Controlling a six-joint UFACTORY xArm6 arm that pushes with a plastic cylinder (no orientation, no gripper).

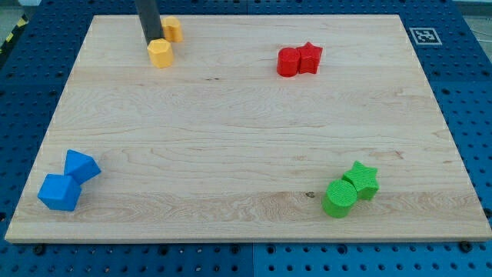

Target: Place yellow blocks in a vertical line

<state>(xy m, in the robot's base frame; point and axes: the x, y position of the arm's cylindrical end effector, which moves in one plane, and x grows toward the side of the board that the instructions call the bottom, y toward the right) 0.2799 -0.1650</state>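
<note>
Tip of bare rod, nothing gripped, at view's top left, between two yellow blocks: one just right of rod, other just below, roughly stacked vertically on wooden board.

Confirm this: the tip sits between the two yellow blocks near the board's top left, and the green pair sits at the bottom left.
Wrong on one count. The camera view shows the green pair at the bottom right; the blue pair holds the bottom left. My tip does sit between the two yellow blocks near the top left.
</note>
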